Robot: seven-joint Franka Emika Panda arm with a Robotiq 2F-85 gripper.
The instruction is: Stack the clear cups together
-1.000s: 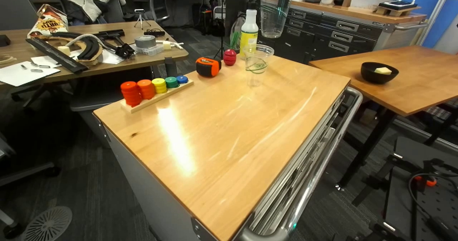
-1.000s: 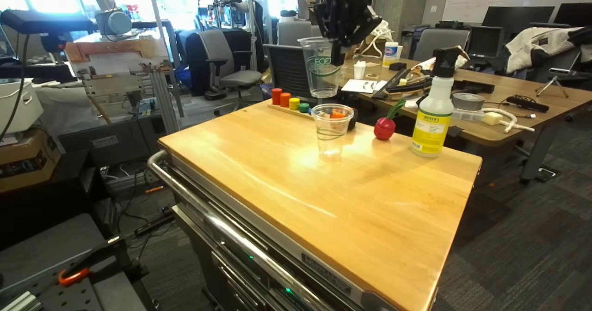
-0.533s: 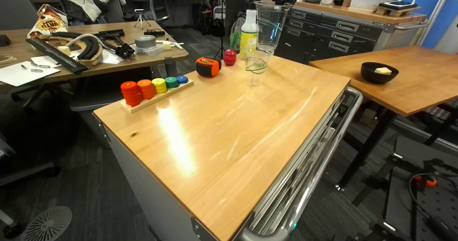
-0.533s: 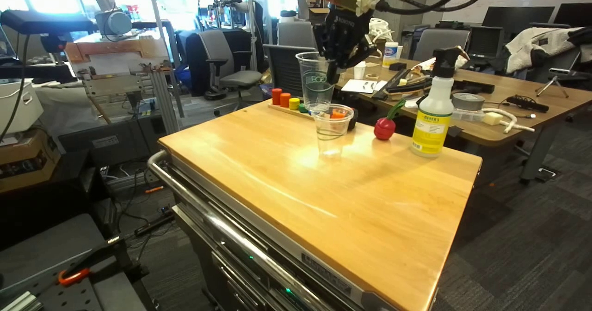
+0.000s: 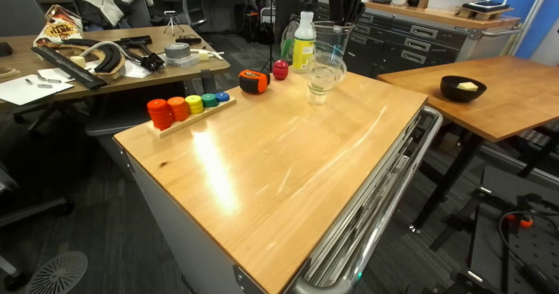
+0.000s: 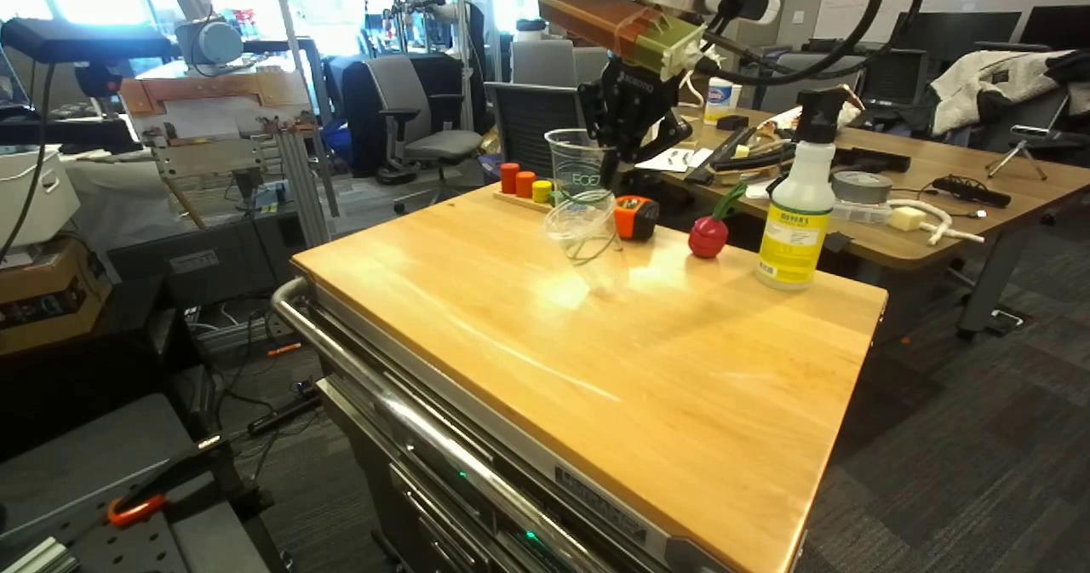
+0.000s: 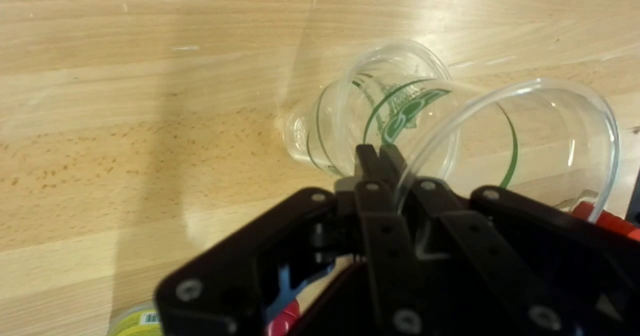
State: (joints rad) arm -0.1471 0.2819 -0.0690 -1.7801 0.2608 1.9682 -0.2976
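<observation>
The gripper (image 7: 380, 151) is clamped on the wall of the upper clear cup (image 6: 576, 154); in the wrist view its two fingers are close together, with the thin plastic between them. In both exterior views this cup is held nearly upright, its mouth up. The lower clear cup (image 6: 592, 245) is on the wooden top (image 6: 681, 369), but it does not stand straight: it leans, and its mouth is tipped to one side. In all three views the lower part of the upper cup overlaps with this mouth; because both are transparent, I cannot tell how deep it is inside. Near the cups there is an orange and black tape measure (image 6: 637, 218), then a red round piece with green leaves (image 6: 708, 237), then an upright spray bottle (image 6: 796, 224) with a yellow label. In an exterior view, coloured discs (image 5: 194, 105) are in a row on a wooden base, well apart from the cups.
</observation>
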